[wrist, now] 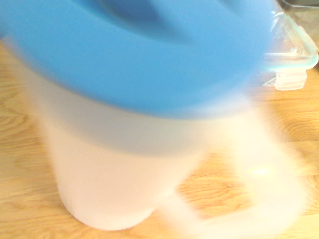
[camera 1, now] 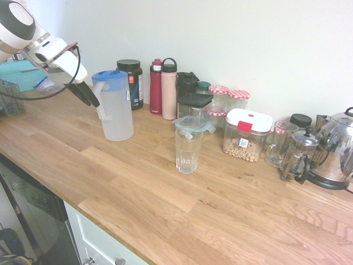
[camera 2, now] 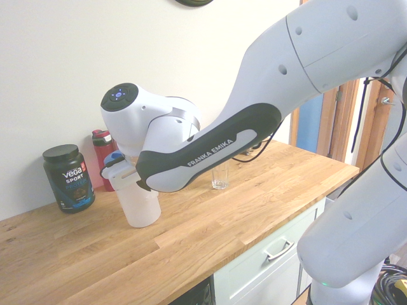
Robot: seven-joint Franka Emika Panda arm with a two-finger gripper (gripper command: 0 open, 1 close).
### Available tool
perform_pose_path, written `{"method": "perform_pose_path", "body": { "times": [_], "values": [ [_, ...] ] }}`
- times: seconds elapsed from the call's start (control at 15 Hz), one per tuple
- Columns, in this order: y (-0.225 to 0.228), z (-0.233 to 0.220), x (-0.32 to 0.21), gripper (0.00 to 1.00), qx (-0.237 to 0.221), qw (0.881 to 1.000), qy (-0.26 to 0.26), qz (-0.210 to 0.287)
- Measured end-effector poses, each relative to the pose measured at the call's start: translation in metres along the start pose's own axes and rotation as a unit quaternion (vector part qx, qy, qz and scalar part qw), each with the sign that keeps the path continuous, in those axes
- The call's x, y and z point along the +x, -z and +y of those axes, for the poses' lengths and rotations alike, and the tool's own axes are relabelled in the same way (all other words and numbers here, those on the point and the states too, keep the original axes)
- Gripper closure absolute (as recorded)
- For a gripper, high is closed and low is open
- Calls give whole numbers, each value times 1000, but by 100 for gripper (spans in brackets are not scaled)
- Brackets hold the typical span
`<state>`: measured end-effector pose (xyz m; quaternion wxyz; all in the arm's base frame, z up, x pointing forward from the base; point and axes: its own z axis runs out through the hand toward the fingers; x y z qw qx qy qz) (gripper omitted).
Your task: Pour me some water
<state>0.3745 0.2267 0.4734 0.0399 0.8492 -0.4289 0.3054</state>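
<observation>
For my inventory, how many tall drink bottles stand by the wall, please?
2: a red bottle and a pink bottle side by side beside the black tub; others may be hidden.

One tall frosted-plastic pitcher with a blue lid (camera 1: 115, 106) stood on the wooden counter (camera 1: 165, 204). There was one ribbed clear drinking glass (camera 1: 187, 150), one black supplement tub (camera 1: 132, 83), and two bottles: one dark red (camera 1: 156, 87), one pale pink (camera 1: 169, 89). Three glass jars had red-checked lids (camera 1: 229, 94). One clear food box with a white-and-red lid (camera 1: 246, 134), one glass French press (camera 1: 298, 155) and one steel kettle (camera 1: 336, 146) completed the row.
</observation>
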Motion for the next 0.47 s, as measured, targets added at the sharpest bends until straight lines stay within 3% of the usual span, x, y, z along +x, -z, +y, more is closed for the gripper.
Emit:
{"method": "perform_pose_path", "body": {
  "times": [0.13, 0.27, 0.47],
  "values": [
    [20, 7, -3, 0, 1, 1000, 15, -10],
    [53, 22, -4, 0, 6, 997, 57, -56],
    [105, 63, 7, 0, 18, 981, 136, -140]
  ]
}}
